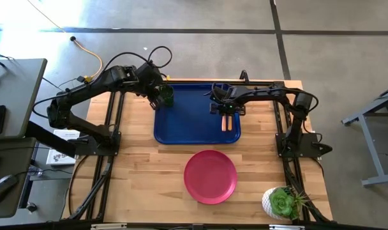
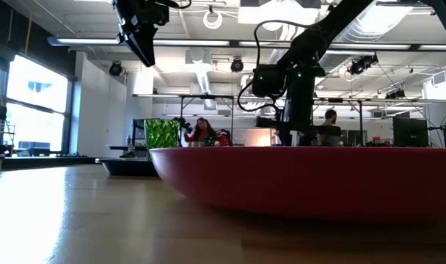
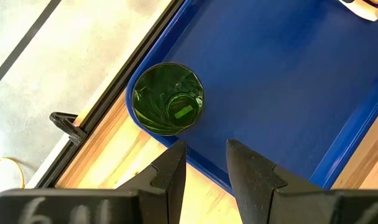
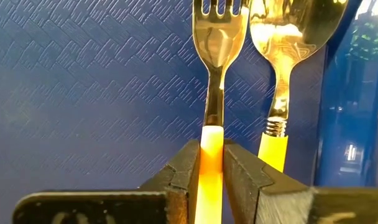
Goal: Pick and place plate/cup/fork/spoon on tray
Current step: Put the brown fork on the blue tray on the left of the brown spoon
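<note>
The dark blue tray (image 1: 187, 124) lies at the table's far middle. The green cup (image 1: 166, 96) stands upright on its base in the tray's far left corner (image 3: 168, 99). My left gripper (image 3: 206, 168) hangs open and empty above the cup, high over it in the low view (image 2: 139, 37). My right gripper (image 1: 224, 107) is low over the tray's right part, shut on the fork (image 4: 215, 37). The spoon (image 4: 282, 43) lies on the tray floor right beside the fork. The pink-red plate (image 1: 210, 176) lies flat on the table, near of the tray. My right gripper pinches the fork's orange handle (image 4: 211, 140) between its two fingers, at the end where it joins the metal neck. The fingers come from above. The fork lies level and parallel to the spoon; whether it rests on the tray floor or is just clear, I cannot tell.
A green succulent in a white pot (image 1: 283, 203) stands at the table's near right corner. Bare wood lies left of the plate and between plate and tray. The tray's middle and near left part (image 1: 181, 121) is bare.
</note>
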